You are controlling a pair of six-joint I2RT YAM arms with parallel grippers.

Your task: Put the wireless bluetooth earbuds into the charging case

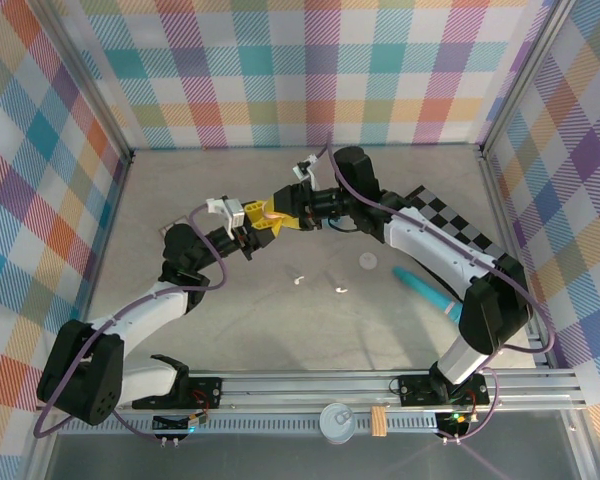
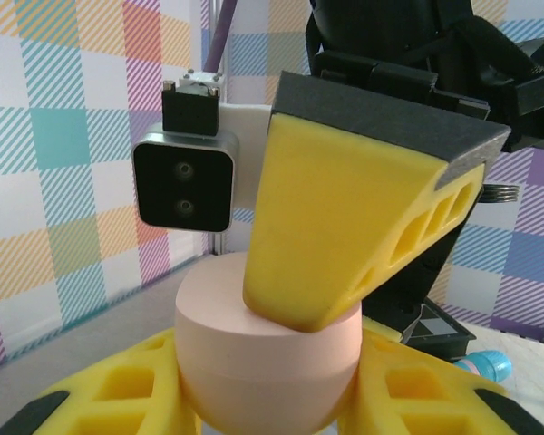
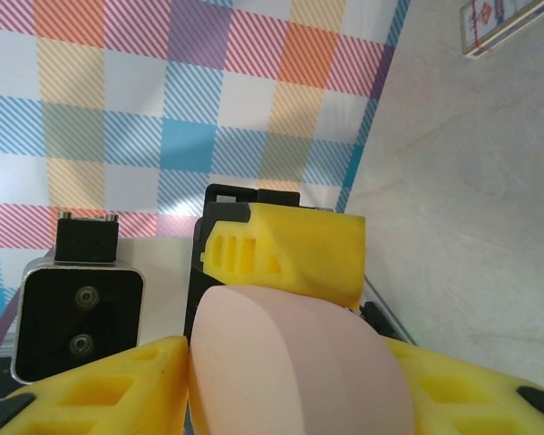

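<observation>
A pink pebble-shaped charging case (image 1: 272, 213) hangs above the table's middle, held from both sides. In the left wrist view the case (image 2: 267, 362) sits between my left gripper's (image 2: 267, 385) yellow fingers (image 2: 91, 399), and one finger of the right gripper (image 2: 344, 227) presses on its flat top. In the right wrist view the case (image 3: 290, 362) fills the gap of my right gripper (image 3: 290, 385), with a left finger (image 3: 290, 249) behind it. A faint seam rings the case. Two tiny white earbuds (image 1: 299, 280) (image 1: 341, 289) lie on the table in front of the arms.
A long teal tube (image 1: 425, 288) lies at the right, beside a pale round disc (image 1: 368, 262). A black-and-white checkered board (image 1: 450, 215) sits at the right wall. Plaid walls close in three sides. A small card (image 3: 499, 23) lies on the grey tabletop.
</observation>
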